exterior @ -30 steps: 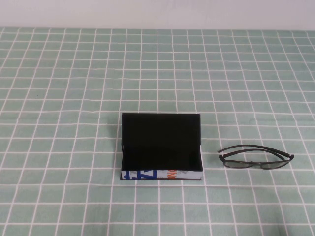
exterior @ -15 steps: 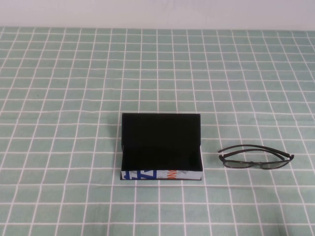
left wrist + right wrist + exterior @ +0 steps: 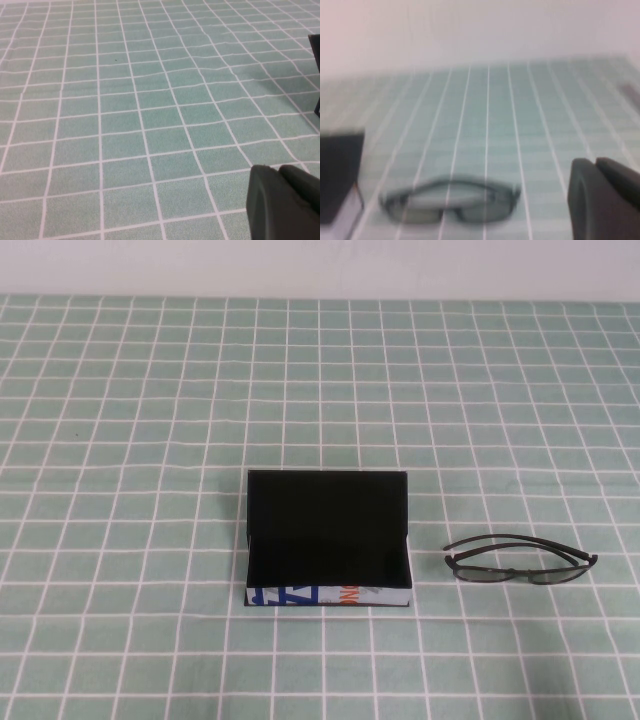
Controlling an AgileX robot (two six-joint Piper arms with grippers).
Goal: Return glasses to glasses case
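The glasses (image 3: 518,560) lie folded on the green checked tablecloth (image 3: 150,420), just right of the glasses case (image 3: 328,540), apart from it. The case stands open, lid upright, nothing visible inside. The right gripper (image 3: 605,200) is moving near the glasses, fingers clenched, holding nothing. The left gripper (image 3: 282,202) is over bare cloth; its fingers are shut, holding nothing.

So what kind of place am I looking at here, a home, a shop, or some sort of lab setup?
Probably a staged tabletop test bench: a green checked cloth against a bare wall, holding only an open glasses case and glasses. The left gripper waits nearby; the shut right gripper is rising.
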